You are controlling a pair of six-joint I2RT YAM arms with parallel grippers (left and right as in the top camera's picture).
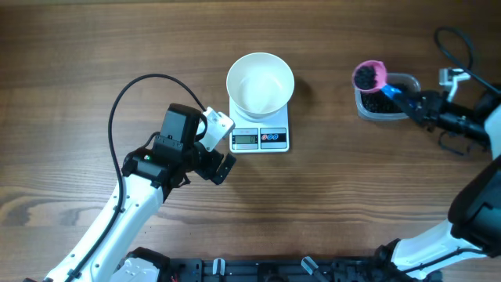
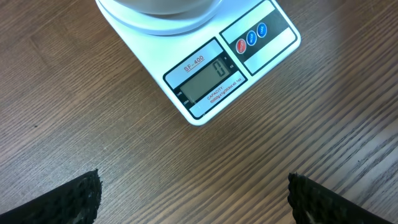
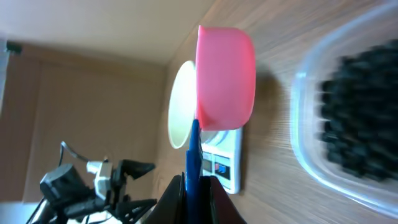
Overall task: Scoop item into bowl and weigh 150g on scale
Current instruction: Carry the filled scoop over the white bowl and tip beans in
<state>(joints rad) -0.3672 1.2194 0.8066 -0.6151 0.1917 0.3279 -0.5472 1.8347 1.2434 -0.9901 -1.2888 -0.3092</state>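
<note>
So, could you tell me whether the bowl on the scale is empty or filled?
Empty: from overhead the bowl shows a bare white inside, and the scale reads zero.

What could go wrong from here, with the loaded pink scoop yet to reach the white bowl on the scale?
1. The round pink plastic scoop, gripped by its thin blue handle in the right tool, is full of small black beans; tilting could spill them onto the wooden table short of the round white bowl.
2. The open left tool sits close to the white rectangular scale, now reading zero; a nudge might upset the weighing.
</note>
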